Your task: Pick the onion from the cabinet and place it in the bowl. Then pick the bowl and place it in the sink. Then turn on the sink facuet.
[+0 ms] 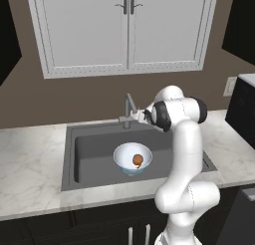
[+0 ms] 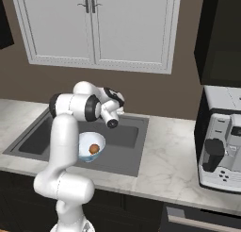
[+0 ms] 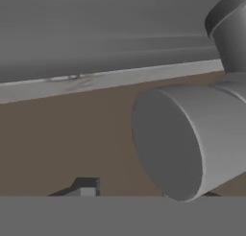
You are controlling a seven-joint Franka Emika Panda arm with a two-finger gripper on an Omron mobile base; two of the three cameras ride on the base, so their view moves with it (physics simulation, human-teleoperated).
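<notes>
We see one wall cabinet [image 1: 124, 32] with two closed doors above the counter [image 1: 30, 169], and one dark sink [image 1: 94, 144] set in this marble counter. One white arm [image 1: 184, 159] rises at the near side and bends over the sink toward the far wall. At the right end of the counter stands one coffee machine [image 2: 221, 141].

In the sink there is one bowl [image 1: 132, 159], standing upright near the middle of the basin. Inside the bowl lies one onion [image 1: 137, 160], touching the white inner surface.

At the far edge of the sink stands one sink facuet [image 1: 129, 109], and the gripper [image 1: 142, 117] is just beside its base, on the right. In the hand view a thick grey cylinder of the tap is very close in front of the camera. We see one dark finger tip [image 3: 86, 187] at the bottom there; whether the jaws are open or closed, we cannot tell.
</notes>
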